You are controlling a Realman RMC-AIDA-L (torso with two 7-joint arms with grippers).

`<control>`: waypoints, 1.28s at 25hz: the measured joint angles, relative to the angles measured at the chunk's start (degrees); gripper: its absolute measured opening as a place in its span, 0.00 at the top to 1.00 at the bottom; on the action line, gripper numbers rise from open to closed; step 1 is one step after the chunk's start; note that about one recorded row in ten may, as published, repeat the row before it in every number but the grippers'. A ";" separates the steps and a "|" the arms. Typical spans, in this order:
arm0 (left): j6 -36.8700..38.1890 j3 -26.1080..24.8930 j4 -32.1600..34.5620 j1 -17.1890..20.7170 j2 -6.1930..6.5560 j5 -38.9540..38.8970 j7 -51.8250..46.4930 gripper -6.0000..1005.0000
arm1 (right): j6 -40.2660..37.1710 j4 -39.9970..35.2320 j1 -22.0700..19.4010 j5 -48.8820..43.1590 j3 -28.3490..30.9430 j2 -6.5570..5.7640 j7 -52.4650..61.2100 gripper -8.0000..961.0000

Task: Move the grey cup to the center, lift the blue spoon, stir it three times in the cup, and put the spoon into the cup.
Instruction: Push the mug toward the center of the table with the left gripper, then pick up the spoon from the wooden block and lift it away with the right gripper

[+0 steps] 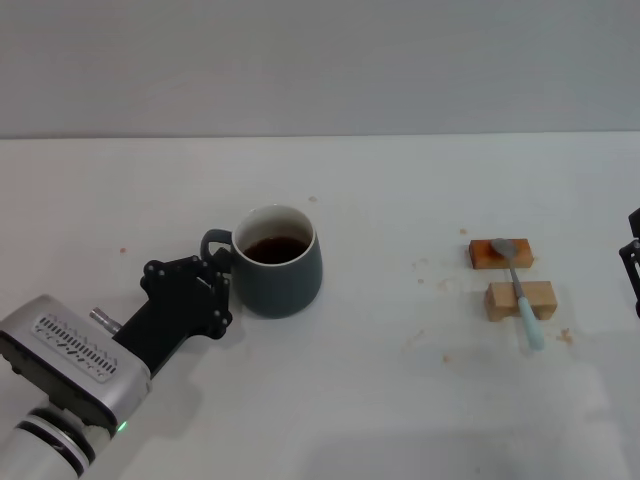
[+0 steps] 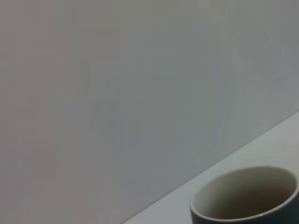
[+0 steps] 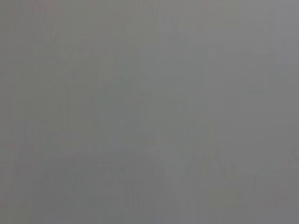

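The grey cup [image 1: 279, 263] stands left of the table's middle, white inside with dark liquid in it, its loop handle [image 1: 213, 244] pointing left. My left gripper [image 1: 222, 290] is right against the cup's handle side. The left wrist view shows mostly grey wall, with some table and the cup's top at the lower right. The blue spoon [image 1: 521, 293] lies at the right across two small wooden blocks [image 1: 520, 300], its metal bowl on the far block. My right gripper [image 1: 633, 268] shows only as a dark sliver at the right edge, well to the right of the spoon.
A white table [image 1: 380, 400] spreads under everything, with small crumbs scattered around the blocks. A grey wall rises behind its far edge. The right wrist view shows only plain grey.
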 joint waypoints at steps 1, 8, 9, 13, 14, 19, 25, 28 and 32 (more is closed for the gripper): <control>0.00 0.00 0.00 0.00 0.00 0.00 0.00 1.00 | 0.00 0.00 0.00 0.00 0.00 0.00 0.00 0.22; -0.05 1.40 -0.14 -0.33 0.00 0.01 -0.08 1.00 | 0.00 0.00 0.07 0.00 -0.24 0.00 0.00 0.22; -0.05 1.40 -0.14 -0.33 0.00 0.01 -0.08 1.00 | 0.00 0.00 0.06 0.00 -0.29 0.00 0.00 0.22; 1.03 1.53 -0.14 0.90 0.18 0.02 -0.07 1.00 | 0.00 -0.13 0.07 0.00 -0.39 0.00 0.00 0.22; 1.84 1.44 -0.14 1.53 0.24 -0.02 0.07 1.00 | 0.00 -0.15 0.07 0.00 -0.41 0.00 0.00 0.22; 8.47 -2.21 -0.05 7.46 0.42 -0.52 0.05 1.00 | 0.00 -0.08 -0.37 0.30 -0.44 0.01 0.00 0.22; 16.52 -13.48 1.73 16.79 0.77 -0.55 -9.30 1.00 | 0.01 0.02 -0.68 0.11 -0.63 0.02 0.18 0.22; 18.63 -17.08 3.29 18.42 0.78 -0.55 -14.05 1.00 | 0.00 0.17 -1.15 0.09 -0.64 0.07 0.45 0.22; 20.27 -23.31 6.29 20.03 0.80 -0.55 -24.32 1.00 | 0.28 1.40 -2.37 0.35 -0.63 0.11 0.58 0.22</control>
